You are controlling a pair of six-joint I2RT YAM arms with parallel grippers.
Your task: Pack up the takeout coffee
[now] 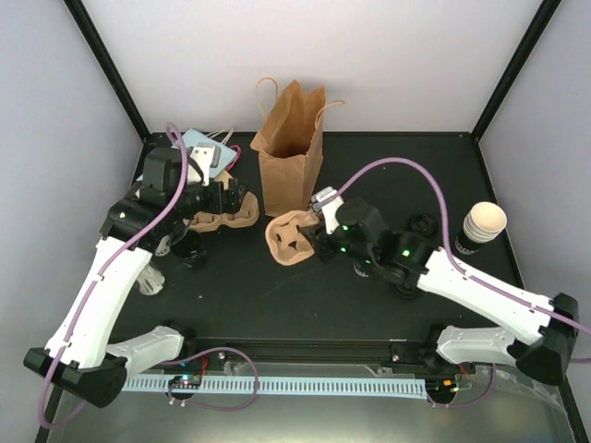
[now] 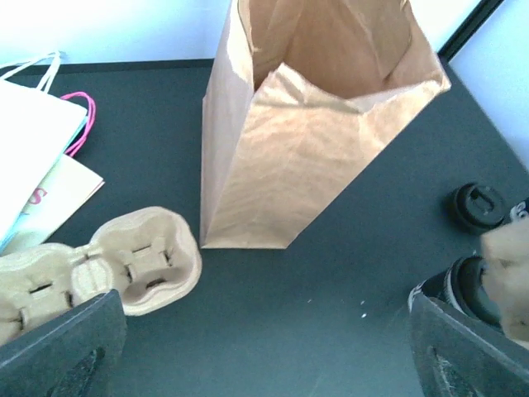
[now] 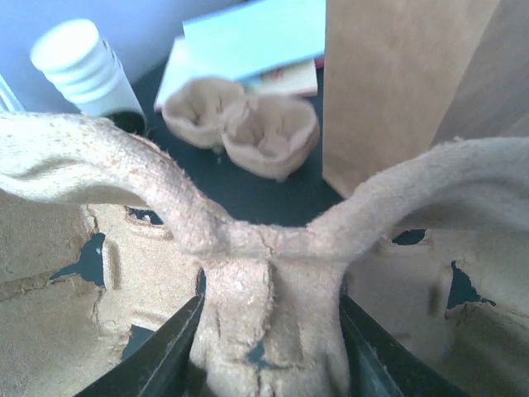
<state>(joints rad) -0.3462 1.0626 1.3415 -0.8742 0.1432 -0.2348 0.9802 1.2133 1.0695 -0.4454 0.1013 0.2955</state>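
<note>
The coffee was not yet packed. A stack of paper cups (image 1: 482, 226), black outside and cream inside, stood tilted near the right edge of the table (image 1: 369, 305), with a loose black lid (image 1: 423, 224) just beside it toward the middle. A second stack of cups (image 3: 81, 62) showed in the right wrist view near the left side, partly hidden by the left arm in the overhead view. No cup sat in a carrier, and what could be seen of the bag's inside held nothing.

The right gripper (image 3: 269, 331) pinched the centre ridge of a pulp cup carrier (image 1: 291, 238), holding it just in front of the brown paper bag (image 1: 288, 152), which stood upright and open toward the middle of the far edge. A second carrier (image 1: 222, 212) lay to the left of the bag, with a pale-blue bag (image 1: 208, 148) flat behind it near the far left corner. The left gripper (image 1: 231, 198) hovered by that second carrier with its fingers spread wide and nothing between them.

The step in hand appeared to be readying the carrier. The next move probably called for setting it down flat and steady, then bringing a cup upright into one of its wells and fitting a lid.
</note>
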